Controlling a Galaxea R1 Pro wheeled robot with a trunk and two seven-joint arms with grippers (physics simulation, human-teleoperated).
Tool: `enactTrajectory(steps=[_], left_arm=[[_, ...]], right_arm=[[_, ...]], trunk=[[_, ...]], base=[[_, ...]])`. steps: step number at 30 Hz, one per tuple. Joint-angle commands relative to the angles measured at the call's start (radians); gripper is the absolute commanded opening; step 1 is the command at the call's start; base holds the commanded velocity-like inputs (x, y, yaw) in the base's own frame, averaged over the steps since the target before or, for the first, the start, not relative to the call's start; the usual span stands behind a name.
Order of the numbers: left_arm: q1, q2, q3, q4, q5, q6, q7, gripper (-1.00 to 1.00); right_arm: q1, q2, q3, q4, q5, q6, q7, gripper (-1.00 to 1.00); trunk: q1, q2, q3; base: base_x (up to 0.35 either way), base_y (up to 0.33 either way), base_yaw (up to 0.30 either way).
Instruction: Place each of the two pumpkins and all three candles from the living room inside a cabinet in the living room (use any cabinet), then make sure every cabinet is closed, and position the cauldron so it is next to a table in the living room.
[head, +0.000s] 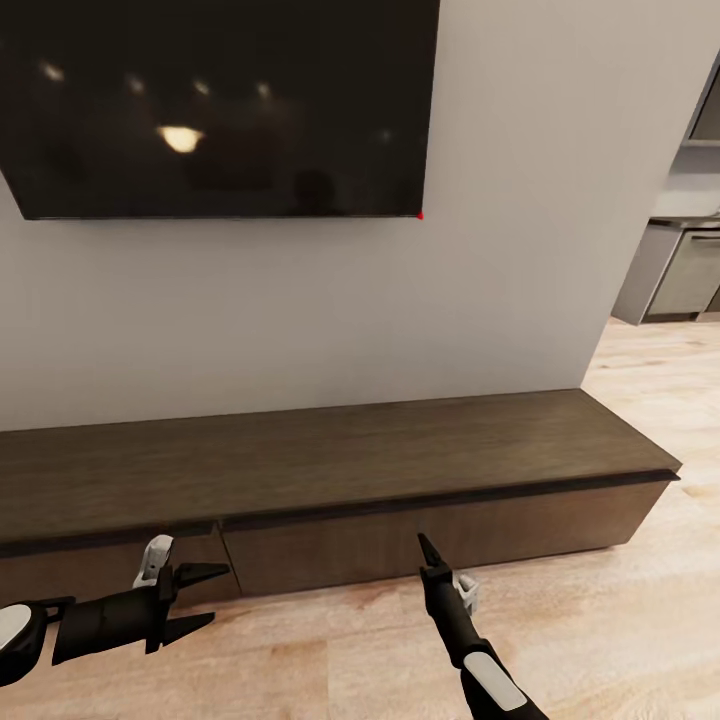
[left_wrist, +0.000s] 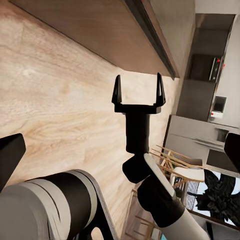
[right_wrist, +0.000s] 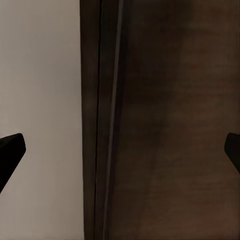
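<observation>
The cabinet (head: 330, 455), a long low dark-brown unit, runs along the white wall with nothing on its top. Its drawer fronts (head: 330, 555) look shut, with a small step at the seam between the left and middle fronts. My left gripper (head: 198, 598) hovers open over the floor just before the left front. My right gripper (head: 430, 552) points at the middle front, a little short of it; the left wrist view shows the right gripper (left_wrist: 139, 91) open and empty. In the right wrist view its fingertips (right_wrist: 11, 150) frame the cabinet's upper edge (right_wrist: 107, 125). Pumpkins, candles, cauldron and table are out of view.
A large dark TV (head: 215, 105) hangs on the wall above the cabinet. Light wood floor (head: 620, 610) stretches in front and to the right. Grey kitchen units (head: 680, 275) stand beyond the wall's right end. Wooden chairs (left_wrist: 177, 167) show in the left wrist view.
</observation>
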Motion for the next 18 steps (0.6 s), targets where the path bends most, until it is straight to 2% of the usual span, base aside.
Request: enactTrajectory(steps=[1, 4, 18], left_arm=[[-0.001, 0.001, -0.001, 0.000, 0.010, 0.001, 0.009, 1.00], [-0.001, 0.001, -0.001, 0.000, 0.010, 0.001, 0.009, 1.00], [-0.001, 0.001, -0.001, -0.001, 0.010, 0.001, 0.009, 1.00]], right_arm=[[-0.001, -0.001, 0.006, 0.001, -0.010, -0.002, 0.003, 1.00], [-0.001, -0.001, 0.007, 0.001, -0.009, -0.002, 0.002, 1.00], [-0.001, -0.001, 0.007, 0.001, -0.007, -0.003, 0.003, 1.00]], trunk=[[0.000, 0.000, -0.001], [0.000, 0.000, -0.001], [0.000, 0.000, -0.001]], base=[[0.000, 0.000, 0.000], [0.002, 0.000, 0.000], [0.108, -0.004, 0.000]])
